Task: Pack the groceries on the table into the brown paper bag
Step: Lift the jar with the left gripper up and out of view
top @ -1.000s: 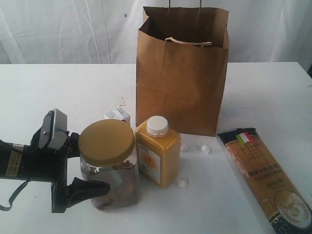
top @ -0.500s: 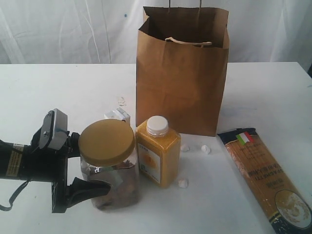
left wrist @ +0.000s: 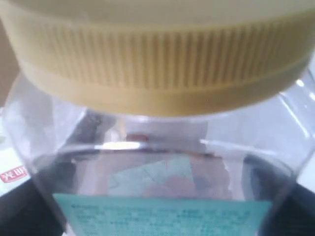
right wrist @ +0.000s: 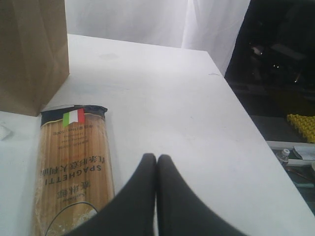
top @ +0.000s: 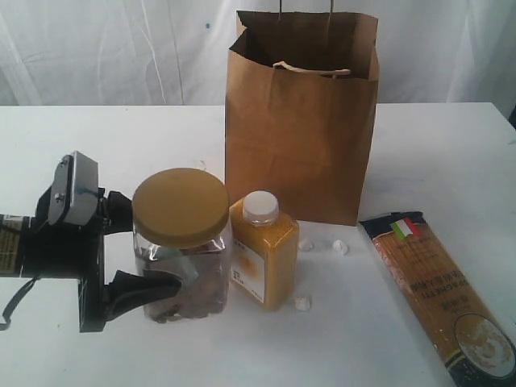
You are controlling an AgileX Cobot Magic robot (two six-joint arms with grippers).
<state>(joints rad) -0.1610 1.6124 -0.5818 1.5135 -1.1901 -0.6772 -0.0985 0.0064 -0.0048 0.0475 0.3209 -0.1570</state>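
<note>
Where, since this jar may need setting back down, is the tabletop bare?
Bare: the table left of the paper bag, and right of it beyond the spaghetti packet. Crowded: the jar in the left hand sits tight beside the bottle, crumbs nearby.

Bright, soft light is washing the table (top: 451, 145) almost to pure white in the exterior view, and the curtain (top: 105, 48) behind is glowing. Only faint shadows are lying beside the jar (top: 181, 242) and bottle (top: 262, 258), while the inside of the bag (top: 302, 137) is sitting in shade. In the left wrist view the jar is filling the frame out of focus, with white glare streaking its clear wall. In the right wrist view the packet (right wrist: 74, 167) is showing sharp, the right gripper (right wrist: 157, 158) is reading as flat black, and the room past the table edge is falling into darkness.
</note>
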